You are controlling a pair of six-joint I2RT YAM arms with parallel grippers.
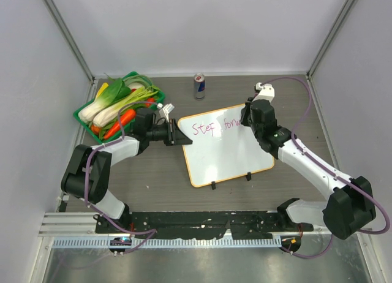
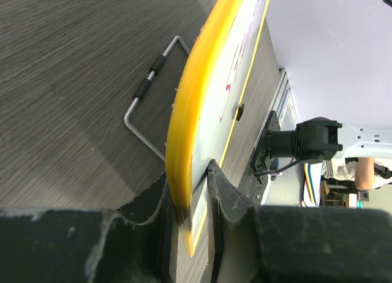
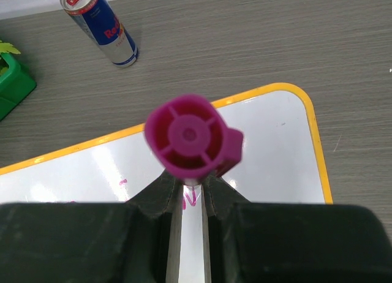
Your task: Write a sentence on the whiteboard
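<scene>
- The whiteboard (image 1: pixel 228 153) stands propped up, leaning back, at the middle of the table (image 1: pixel 153 179), turned at a slant. Its two black clips (image 1: pixel 213 185) sit on the near edge.
- The left gripper (image 1: pixel 177 136) reaches in from the left side. Its jaws are clenched on the board's yellow rim, one in front of the board face and one behind.
- In the left wrist view a bent wire stand (image 2: pixel 147 87) with black sleeves props the board up from behind, just under that gripped edge.
- The right gripper (image 3: pixel 191 188) is over the board's far right part, jaws clamped on a magenta marker (image 3: pixel 190 139). The marker's butt end faces the wrist camera and its tip is hidden below.
- The sentence (image 1: pixel 214 127) runs in pink along the board's far edge. "Step" reads clearly, then "forw" runs under the right gripper, and the rest is covered.
- The lower part of the board face is blank white.
- A Red Bull can (image 1: pixel 199 86) stands upright beyond the board, apart from it.
- A green basket (image 1: pixel 78 116) of leafy vegetables and carrots sits at the far left, behind the left arm.
</scene>
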